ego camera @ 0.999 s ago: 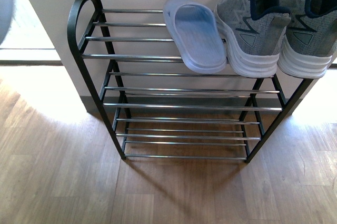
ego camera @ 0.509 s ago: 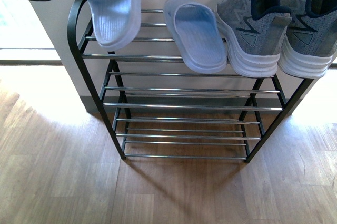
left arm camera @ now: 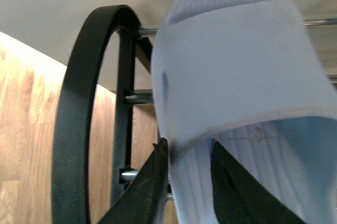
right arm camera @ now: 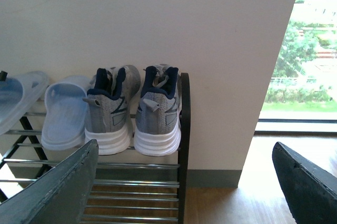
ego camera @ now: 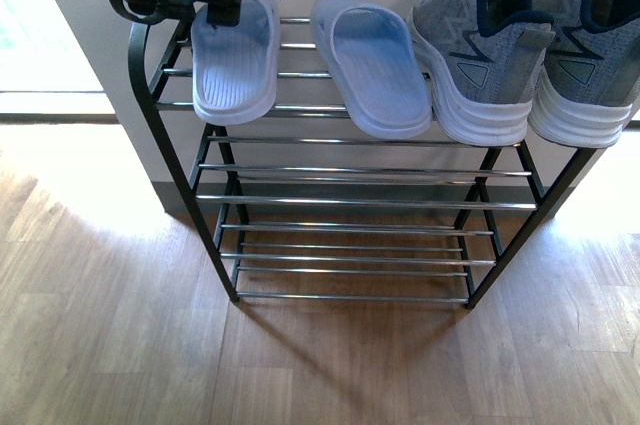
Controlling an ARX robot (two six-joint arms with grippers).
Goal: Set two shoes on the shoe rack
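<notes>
Slides first: the left pale blue slide sits toe to the wall on the top shelf of the shoe rack, at that shelf's left end, just beside its mate. The left gripper has its fingers opening at the inner side wall of this slide, one finger outside the edge and one inside on the ribbed footbed, close by the strap. That is a sound place to hold it: the rubber looks light and springy, so a pinch on the thin wall near the strap should carry it without strain, though the wall may bend and let the slide swing. The chrome bars are smooth and gapped, so I judge the sole needs to rest flat across several bars before the hold is let go, or it could tip forward off the front edge.

The grey knit sneakers stand side by side at the right end of the top shelf, touching each other, soles overhanging the front bar slightly.

The right gripper hangs well apart from the rack, fingers spread wide and empty.
</notes>
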